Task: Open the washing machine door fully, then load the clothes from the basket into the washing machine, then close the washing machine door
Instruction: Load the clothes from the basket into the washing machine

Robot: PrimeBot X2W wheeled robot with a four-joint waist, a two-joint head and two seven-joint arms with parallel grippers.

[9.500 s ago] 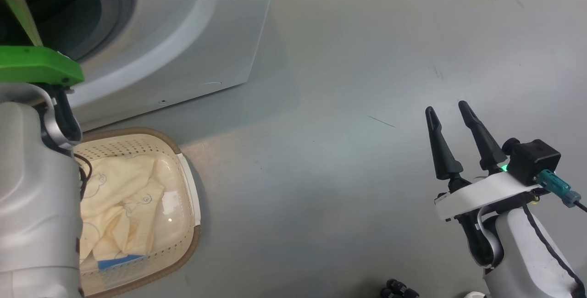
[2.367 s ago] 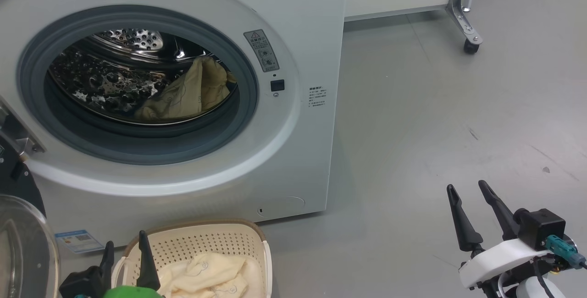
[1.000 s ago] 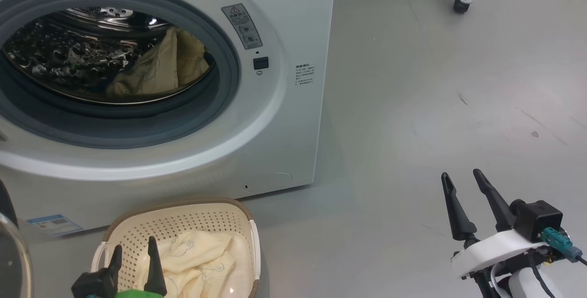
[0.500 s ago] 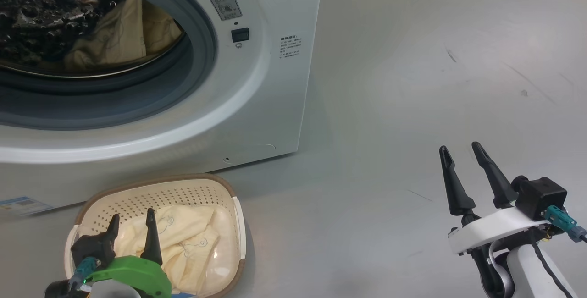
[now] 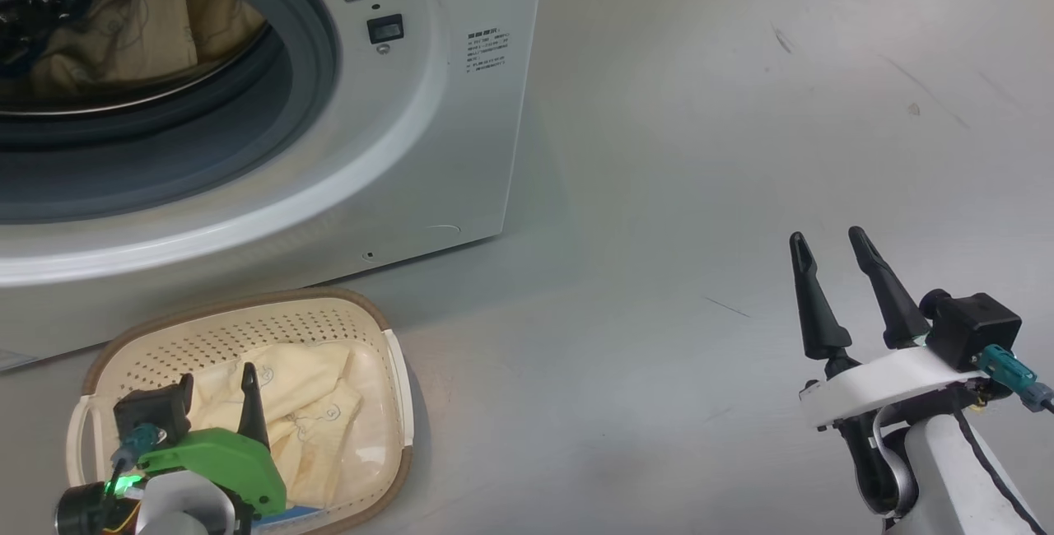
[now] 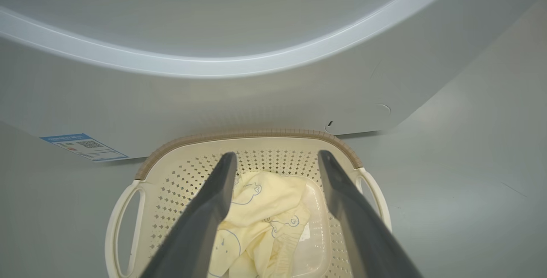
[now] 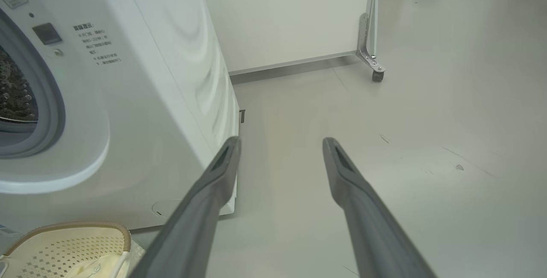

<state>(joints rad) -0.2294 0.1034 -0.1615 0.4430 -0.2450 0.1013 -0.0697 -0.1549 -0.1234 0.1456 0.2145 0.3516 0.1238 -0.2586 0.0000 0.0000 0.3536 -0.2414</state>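
Note:
The white washing machine stands with its mouth uncovered, and a cream garment lies in its steel drum. The washing machine door is out of view. On the floor in front sits the cream basket with cream clothes in it. My left gripper hangs open over the basket's left half. In the left wrist view its fingers point down at the clothes inside the basket, apart from them. My right gripper is open over bare floor, far right of the basket.
A blue label sticks low on the machine's front. Behind the machine stands a white panel on a castor. Grey floor spreads out to the right of the machine, under my right gripper.
The head camera has tipped down and turned, so the machine has slid up and left in the picture. My left gripper has moved further in over the basket. The right gripper is as it was.

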